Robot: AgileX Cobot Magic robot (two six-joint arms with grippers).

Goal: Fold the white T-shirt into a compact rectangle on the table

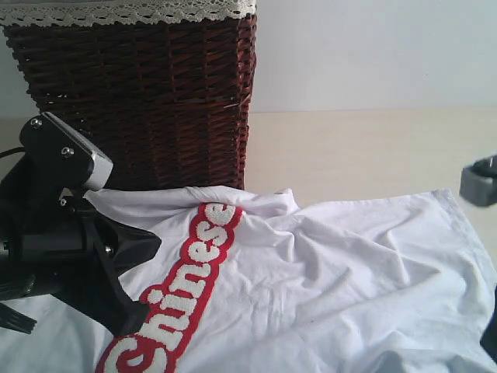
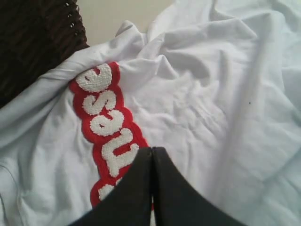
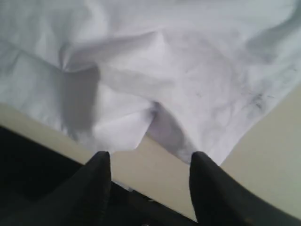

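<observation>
Your soft white T-shirt point(image 1: 326, 264) lies opened out and rumpled on the smooth, pale beige table point(image 1: 373, 148), its far edge bunched against the foot of the dark brown wicker basket point(image 1: 140, 101). The move ahead turns on the hem side. In the right wrist view the black right gripper point(image 3: 150, 157) stands with its jaws apart and nothing between them. The shirt's edge lies just ahead of the fingertips across a thin strip of bare table, and a small folded flap point(image 3: 141, 134) of cloth points into the gap. The black left gripper point(image 2: 151, 153) is pinched fully closed on nothing that you can see. It hangs over the fuzzy white, red-outlined lettering point(image 1: 206, 241), well above the cloth and not touching it. The right arm is therefore the nearer one to a free edge. In the exterior view the lettering band runs diagonally from the near left up towards the basket, with the letter tops turned to the left. So you can judge that the shirt's long axis runs left to right, with the neck end on the left under the left arm and the hem on the right. No neck tag shows to confirm it.
</observation>
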